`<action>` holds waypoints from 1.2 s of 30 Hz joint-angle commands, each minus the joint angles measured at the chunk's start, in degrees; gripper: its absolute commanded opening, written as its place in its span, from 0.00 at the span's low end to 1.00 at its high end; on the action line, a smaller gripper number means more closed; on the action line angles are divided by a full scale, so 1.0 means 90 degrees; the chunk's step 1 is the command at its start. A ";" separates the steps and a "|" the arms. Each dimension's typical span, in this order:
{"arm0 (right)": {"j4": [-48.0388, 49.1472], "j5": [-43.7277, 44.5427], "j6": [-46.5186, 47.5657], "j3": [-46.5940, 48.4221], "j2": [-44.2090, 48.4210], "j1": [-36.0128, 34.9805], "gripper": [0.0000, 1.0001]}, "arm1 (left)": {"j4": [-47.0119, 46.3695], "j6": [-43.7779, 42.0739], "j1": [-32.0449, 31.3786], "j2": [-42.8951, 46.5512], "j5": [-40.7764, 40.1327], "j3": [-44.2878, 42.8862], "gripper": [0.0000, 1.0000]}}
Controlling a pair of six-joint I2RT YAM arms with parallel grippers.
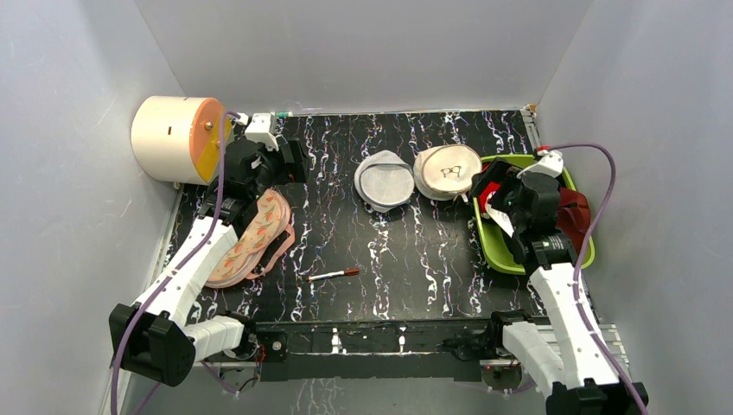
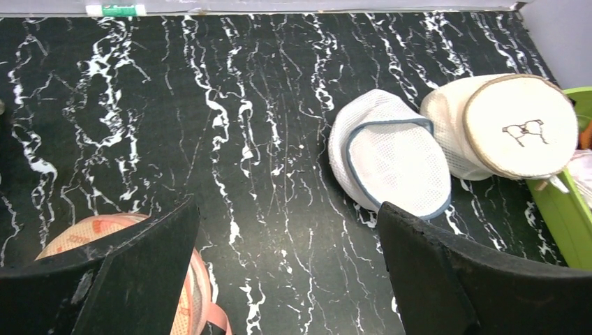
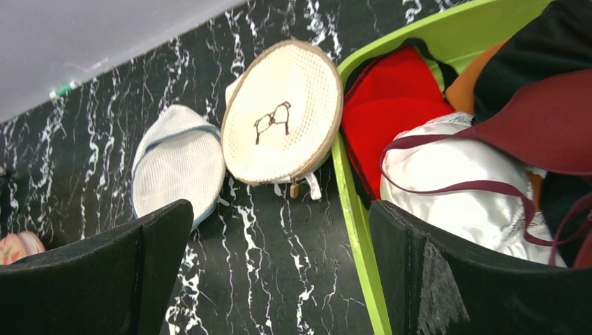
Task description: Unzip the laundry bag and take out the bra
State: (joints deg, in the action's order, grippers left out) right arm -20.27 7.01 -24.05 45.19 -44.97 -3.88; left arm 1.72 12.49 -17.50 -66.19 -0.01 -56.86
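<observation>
cream mesh, soft and probably very light, makes up the laundry bag [image 3: 283, 115], which sits toward the far edge of the black marbled table [image 1: 346, 233], just beside the grey-white pouch [image 3: 178, 164] on one side and the green tray [image 3: 352, 209] on the other. it is tipped so that its round marked face is angled up. the bra does not show and is presumably zipped inside. a pouch like this will likely slide and crumple under any tug, so one arm should pin the body while the other works the zip. the best hold looks to be the small tab [image 3: 296, 187] hanging at the lower rim, likely the zip pull, though it is too small to be sure. the tan rim seems stiffer than the mesh and would suit pinning. the left gripper [image 2: 287, 209] and the right gripper [image 3: 279, 206] both hover with jaws wide apart, holding nothing, the right one nearer the bag.
</observation>
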 commanded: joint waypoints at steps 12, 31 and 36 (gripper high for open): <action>0.0441 -0.1815 0.0147 0.1105 -0.2502 0.0113 0.98 | -0.0900 0.0360 0.0062 -0.0355 0.2016 0.0050 0.98; -0.0250 -0.1573 0.0949 0.3959 -0.6834 -0.0367 0.98 | -0.1006 0.0526 -0.0068 -0.0858 0.2627 -0.0005 0.98; -0.0174 -0.1456 0.0971 0.3908 -0.7298 -0.1307 0.98 | -0.1021 0.0527 -0.0083 -0.0848 0.2629 -0.0001 0.98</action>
State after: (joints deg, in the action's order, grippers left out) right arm -20.93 -4.97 -15.44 79.15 -108.88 -8.10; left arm -6.20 17.15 -17.91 -74.32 22.37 -56.55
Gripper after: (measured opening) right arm 0.980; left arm 0.983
